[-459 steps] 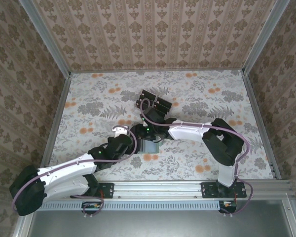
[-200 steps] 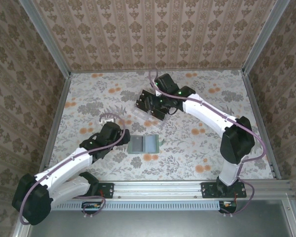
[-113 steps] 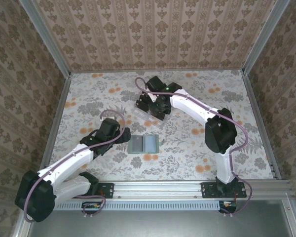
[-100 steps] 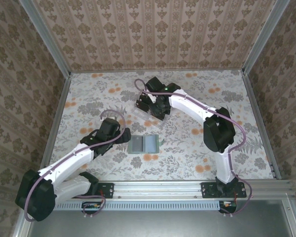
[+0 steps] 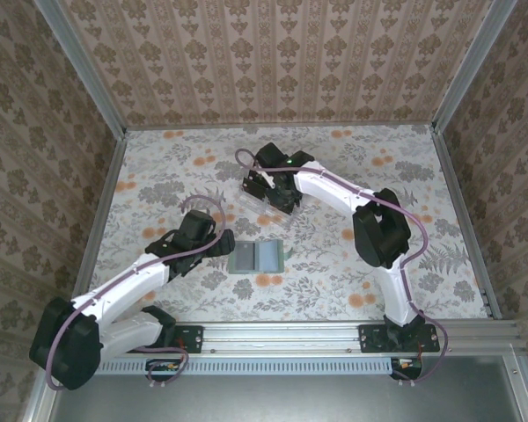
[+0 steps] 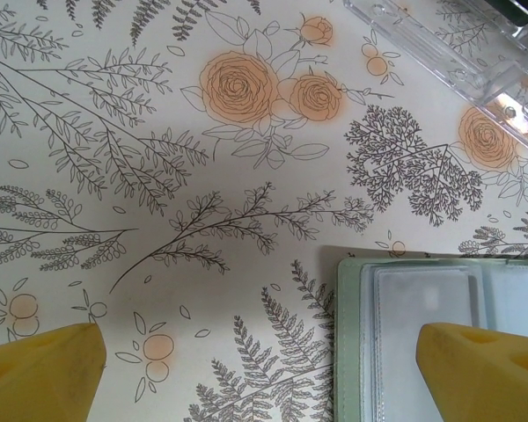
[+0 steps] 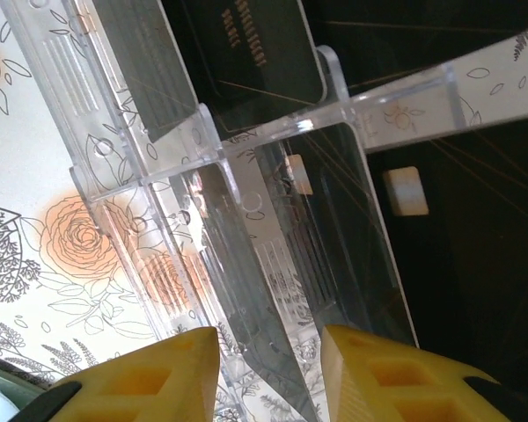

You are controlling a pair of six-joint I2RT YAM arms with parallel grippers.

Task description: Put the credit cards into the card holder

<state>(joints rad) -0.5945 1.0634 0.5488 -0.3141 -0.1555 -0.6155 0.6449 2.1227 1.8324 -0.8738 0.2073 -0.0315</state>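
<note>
**A:** Where is the card holder, and which way does it lie?

**B:** The card holder is open and flat on the floral table, near the middle. Its long axis runs left to right, and the fold crosses it from near to far.

**A:** And the left gripper?

**B:** The left gripper is just left of the holder, low over the table. In the left wrist view its yellow fingertips are spread wide and hold nothing. The holder's left end lies between them, a clear pocket facing up, closer to the fingertip on the right of that view.

**A:** The credit cards?

**B:** The black credit cards stand on edge in a clear plastic rack, farther back than the holder and apart from it. The rack's long axis slants from far left to near right.

**A:** The right gripper?

**B:** The right gripper is down over the rack. In the right wrist view its fingers are only a little apart, straddling a clear divider with a dark card edge beside it. I cannot tell whether the pads touch either one
</note>
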